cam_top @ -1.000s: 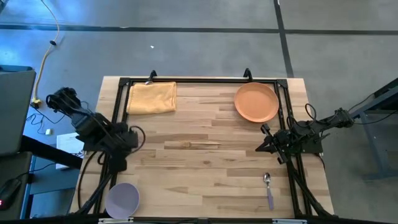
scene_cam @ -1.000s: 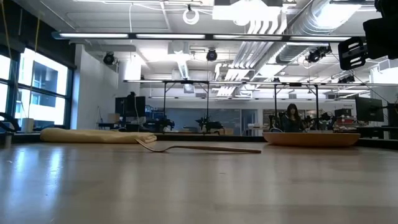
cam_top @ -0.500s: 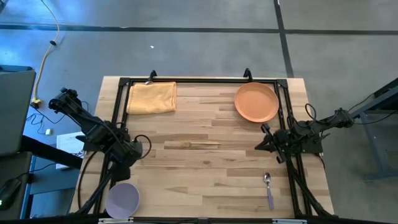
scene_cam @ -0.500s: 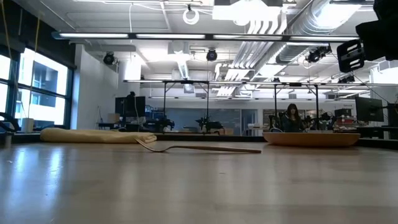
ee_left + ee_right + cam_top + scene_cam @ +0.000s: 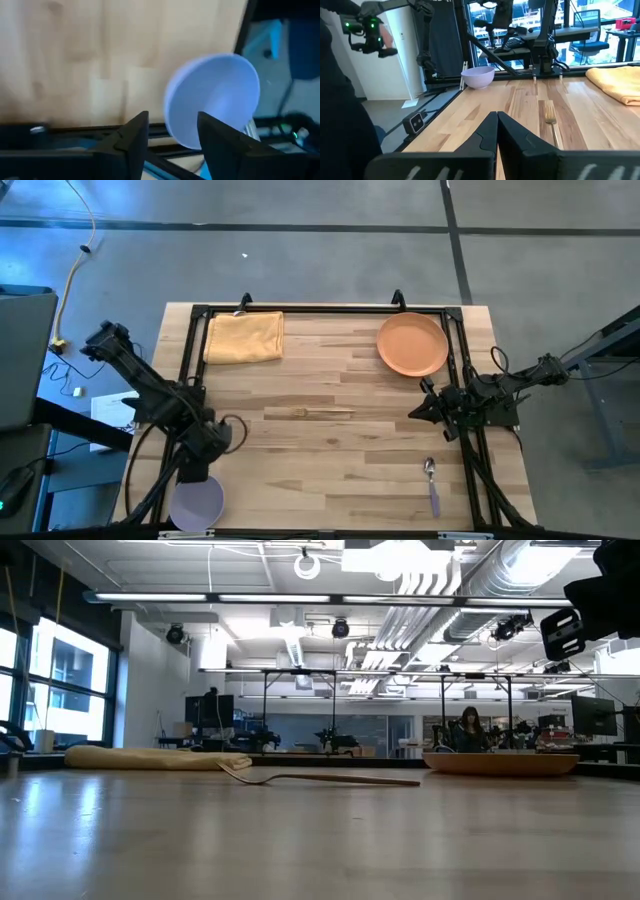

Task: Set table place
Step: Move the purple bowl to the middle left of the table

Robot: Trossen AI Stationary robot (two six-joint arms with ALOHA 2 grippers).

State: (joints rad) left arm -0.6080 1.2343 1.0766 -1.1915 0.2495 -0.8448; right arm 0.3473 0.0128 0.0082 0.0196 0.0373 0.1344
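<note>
Surface: large rectangular tabletop of pale butcher-block wood planks (image 5: 330, 450) with a thin black metal rail frame; fills the middle of the high view, both arms at its sides.

Left end effector (image 5: 196, 470): at the surface's left near corner, just beside the pale lavender round plastic bowl (image 5: 197, 500). In the left wrist view the two dark fingers (image 5: 132, 137) stand apart, with nothing between them; the lavender bowl (image 5: 215, 107) sits just past them, by the black rail. The fingers do not touch the bowl.

Right end effector (image 5: 415, 413): at the right edge of the surface, about midway along it, pointing inward. In the right wrist view its fingers (image 5: 496, 131) are pressed together and hold nothing.

Other items, high view:
- folded mustard-yellow cloth napkin (image 5: 243, 337), far left part of the surface.
- round terracotta-orange plate (image 5: 412, 344), far right part.
- slim gold-coloured metal fork (image 5: 322, 413), near the centre, lying flat, well apart from both end effectors.
- spoon with metal bowl and lilac handle (image 5: 432, 485), near right part.

Low view: fork (image 5: 318, 778) flat on the surface between napkin (image 5: 155, 757) and plate (image 5: 500, 762). A seated person (image 5: 467, 730) shows in the room far behind.
</note>
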